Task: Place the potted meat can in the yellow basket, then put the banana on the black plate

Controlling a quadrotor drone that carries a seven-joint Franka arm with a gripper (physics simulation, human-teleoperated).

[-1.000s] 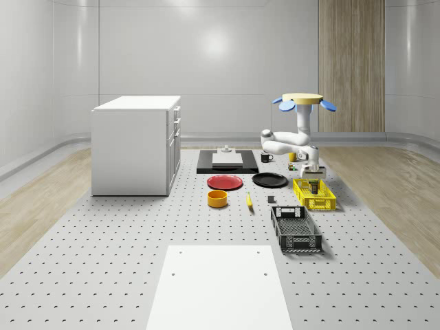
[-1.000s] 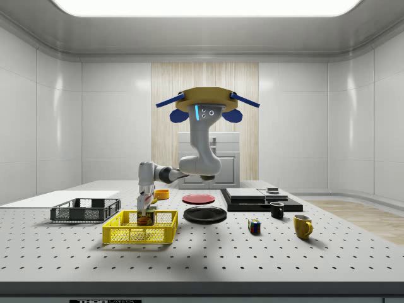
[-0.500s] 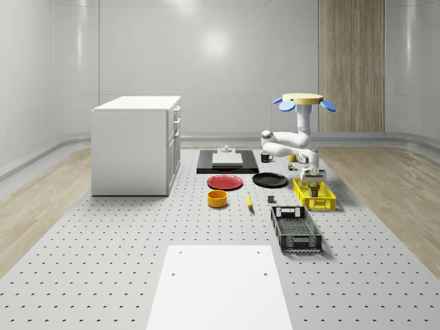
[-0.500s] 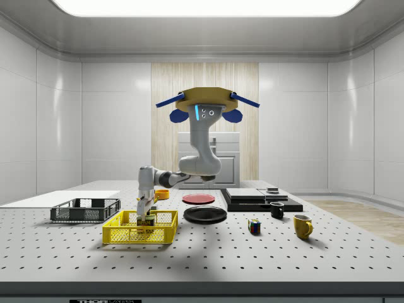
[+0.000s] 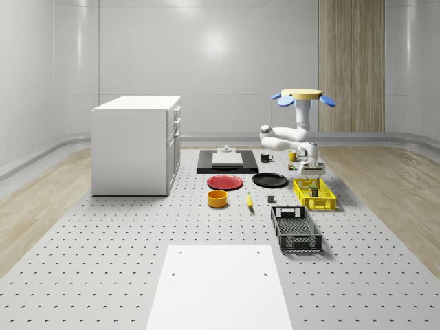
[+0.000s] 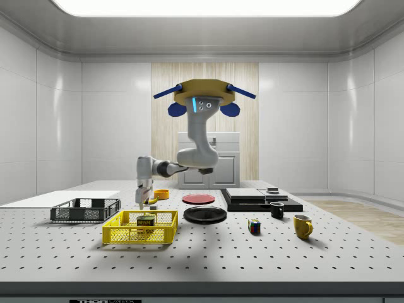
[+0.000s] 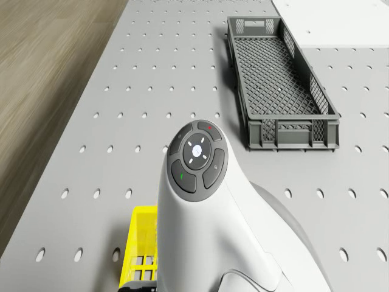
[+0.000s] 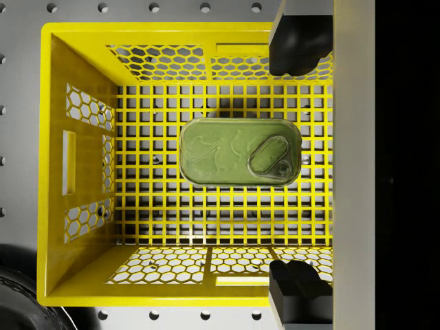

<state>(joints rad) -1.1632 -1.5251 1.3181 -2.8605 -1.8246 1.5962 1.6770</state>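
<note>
- In the yellow basket (image 8: 75,158), seen from the wrist view, the potted meat can (image 8: 239,152) lay flat on the mesh floor, near the middle, clear of every wall.
- The gripper (image 8: 300,165) hung above the basket with its jaws spread wide; one dark fingertip (image 8: 300,36) stood over one long wall and the other over the opposite wall, neither touching the can.
- On the counter (image 5: 103,261), in the whole-scene view, a white panel (image 5: 220,285) lay nearest the camera, and a dark grey crate (image 5: 295,228) sat beyond it, toward the view's right.
- Just behind the crate stood the yellow basket (image 5: 313,194), with the gripper (image 5: 311,169) directly over it.
- The banana (image 5: 249,200) lay on the counter to the left of the basket, well apart from it, beside a small orange bowl (image 5: 217,199).
- Farther back, the black plate (image 5: 269,180) sat next to a red plate (image 5: 225,182); the black plate carried nothing.
- The drone (image 5: 303,97) hovered well beyond the basket, its arm bent down toward the gripper.
- A white cabinet (image 5: 136,144) stood at the whole-scene view's left.
- In the side view, the can (image 6: 146,221) rested inside the basket (image 6: 140,228), with the gripper (image 6: 142,202) just above the rim and the drone (image 6: 203,98) hovering high over the black plate (image 6: 205,214).
</note>
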